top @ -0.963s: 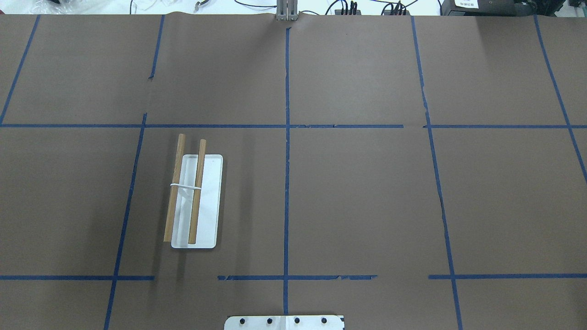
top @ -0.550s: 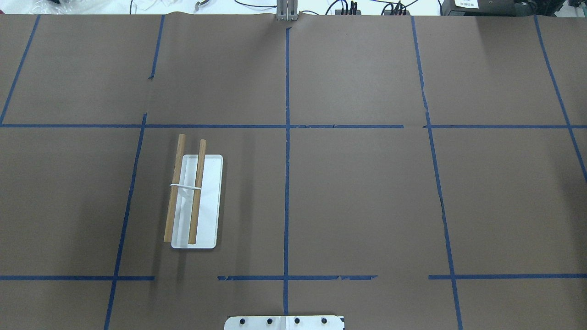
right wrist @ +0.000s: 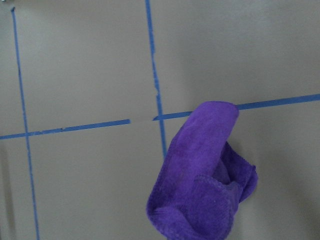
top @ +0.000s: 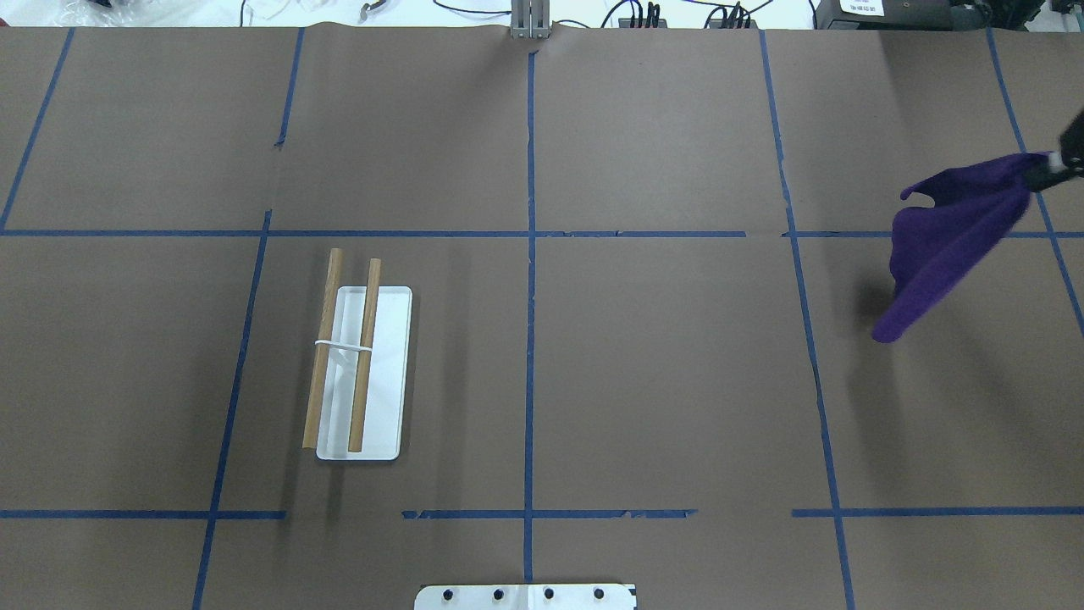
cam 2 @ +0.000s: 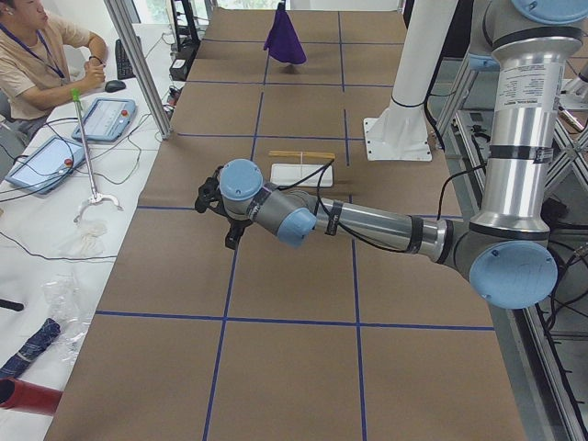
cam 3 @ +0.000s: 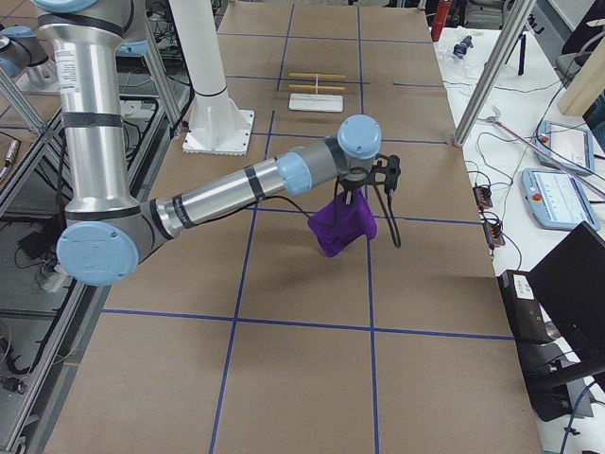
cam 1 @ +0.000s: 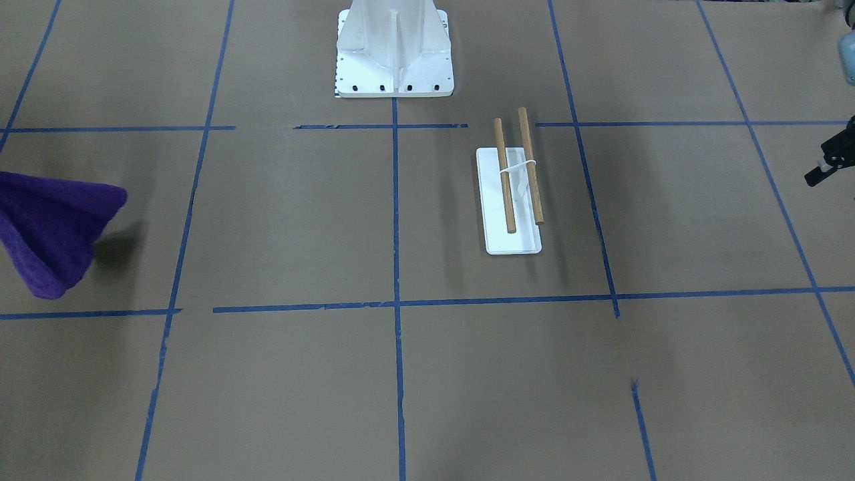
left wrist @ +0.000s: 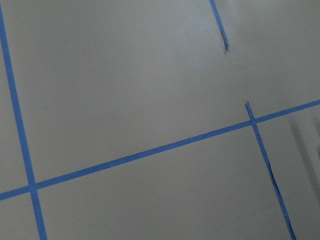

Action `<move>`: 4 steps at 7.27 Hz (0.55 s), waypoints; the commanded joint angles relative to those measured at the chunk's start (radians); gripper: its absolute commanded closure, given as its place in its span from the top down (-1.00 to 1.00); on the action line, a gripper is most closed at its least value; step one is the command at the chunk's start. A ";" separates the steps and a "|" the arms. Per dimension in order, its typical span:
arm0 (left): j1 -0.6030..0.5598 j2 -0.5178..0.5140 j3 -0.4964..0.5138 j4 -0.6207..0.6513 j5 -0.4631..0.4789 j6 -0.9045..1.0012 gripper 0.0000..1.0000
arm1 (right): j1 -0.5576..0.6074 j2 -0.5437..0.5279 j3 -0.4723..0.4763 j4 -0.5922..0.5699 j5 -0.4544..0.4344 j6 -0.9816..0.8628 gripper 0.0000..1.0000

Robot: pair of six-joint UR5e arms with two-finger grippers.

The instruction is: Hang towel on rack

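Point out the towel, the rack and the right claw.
towel (top: 940,246), overhead view, middle of the hanging purple cloth.
rack (top: 389,373), overhead view, bare white base beside the rods.
right claw (top: 1047,168), overhead view, tips pinching the towel's corner.

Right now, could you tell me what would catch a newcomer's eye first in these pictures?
The purple towel dangling from the right gripper over the right side of the table stands out. Next comes the rack, left of centre, with nothing hung on it.
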 commanded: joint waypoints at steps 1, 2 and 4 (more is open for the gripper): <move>0.146 -0.082 -0.038 -0.133 0.004 -0.475 1.00 | -0.224 0.274 0.018 0.003 -0.078 0.469 -1.00; 0.223 -0.157 -0.037 -0.135 0.014 -0.627 1.00 | -0.322 0.357 0.018 0.002 -0.164 0.598 -1.00; 0.361 -0.318 -0.029 -0.127 0.064 -0.980 0.99 | -0.479 0.466 0.054 0.000 -0.282 0.757 -1.00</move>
